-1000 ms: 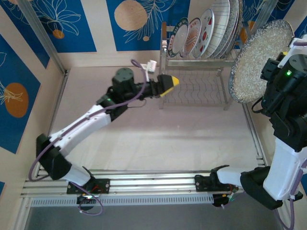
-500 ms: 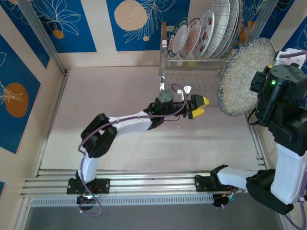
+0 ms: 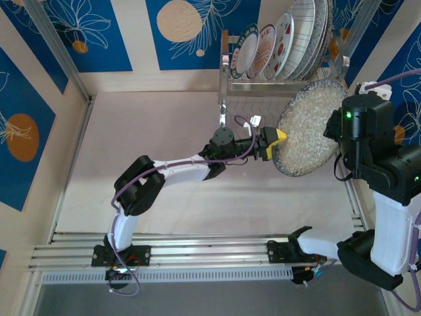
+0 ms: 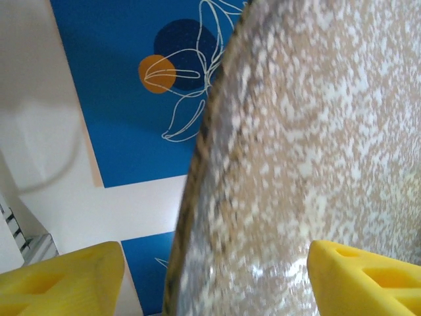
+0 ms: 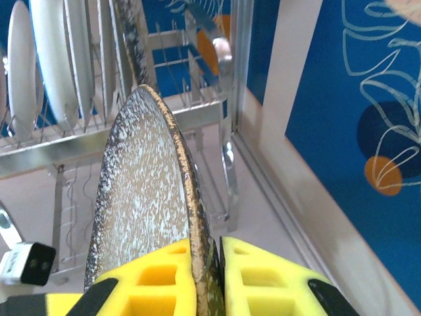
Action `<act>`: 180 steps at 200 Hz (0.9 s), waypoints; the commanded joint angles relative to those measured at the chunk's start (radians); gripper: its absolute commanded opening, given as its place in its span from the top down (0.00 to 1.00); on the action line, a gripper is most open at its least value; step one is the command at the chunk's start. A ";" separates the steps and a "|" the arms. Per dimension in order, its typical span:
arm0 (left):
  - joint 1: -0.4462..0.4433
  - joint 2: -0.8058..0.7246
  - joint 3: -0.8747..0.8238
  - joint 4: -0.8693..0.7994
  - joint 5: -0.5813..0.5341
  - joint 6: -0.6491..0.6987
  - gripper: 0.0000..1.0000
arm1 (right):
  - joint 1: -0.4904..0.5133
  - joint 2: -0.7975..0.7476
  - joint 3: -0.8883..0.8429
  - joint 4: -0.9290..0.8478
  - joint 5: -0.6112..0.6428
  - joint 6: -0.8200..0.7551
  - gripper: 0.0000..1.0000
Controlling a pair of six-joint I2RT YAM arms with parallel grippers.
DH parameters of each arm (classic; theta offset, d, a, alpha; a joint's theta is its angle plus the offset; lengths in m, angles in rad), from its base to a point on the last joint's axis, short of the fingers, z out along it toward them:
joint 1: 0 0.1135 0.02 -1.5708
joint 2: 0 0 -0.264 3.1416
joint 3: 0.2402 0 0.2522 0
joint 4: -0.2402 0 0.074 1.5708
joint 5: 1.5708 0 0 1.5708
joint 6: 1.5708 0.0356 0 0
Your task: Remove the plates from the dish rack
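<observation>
**Speckled grey plate held on edge by the right gripper, just in front of the dish rack**

From above: a pale tabletop (image 3: 164, 131) backed by blue flower-print wall panels (image 3: 85, 33). At the far right corner, a shiny steel wire dish rack (image 3: 263, 84) with a row of plates (image 3: 283, 39) standing on edge in the upper shelf, packed close and leaning the same way.

Just in front of the rack, near the right edge of the tabletop: one large speckled grey plate (image 3: 306, 131), lifted clear of the surface and tilted on its edge, covering part of the rack's lower shelf.

Right gripper (image 5: 214, 276): yellow jaws pressed onto the plate's dark mottled rim, one on each face, pinching it firmly. Through the right wrist camera, the speckled plate (image 5: 145, 197) rises straight up from the jaws, with the rack (image 5: 66, 151) and its white plates (image 5: 52, 59) behind.

Left gripper (image 3: 275, 143): reaches in from the middle of the tabletop to the plate's left edge. Through the left wrist camera, yellow jaws spread wide at the bottom corners, with the plate (image 4: 316, 164) and its rim between them. Cannot tell whether either jaw touches the plate. Behind it, a blue panel with an orange and white flower outline.
</observation>
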 commanded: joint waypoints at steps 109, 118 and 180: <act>0.075 -0.202 -0.163 0.115 0.040 -0.042 0.55 | -0.404 -0.123 -0.227 0.279 -0.724 0.208 1.00; 0.084 -0.214 -0.170 0.117 0.054 -0.050 0.57 | -0.435 -0.135 -0.260 0.312 -0.781 0.207 1.00; 0.151 -0.308 -0.216 0.086 0.232 -0.089 0.66 | -0.600 -0.153 -0.392 0.465 -1.138 0.225 1.00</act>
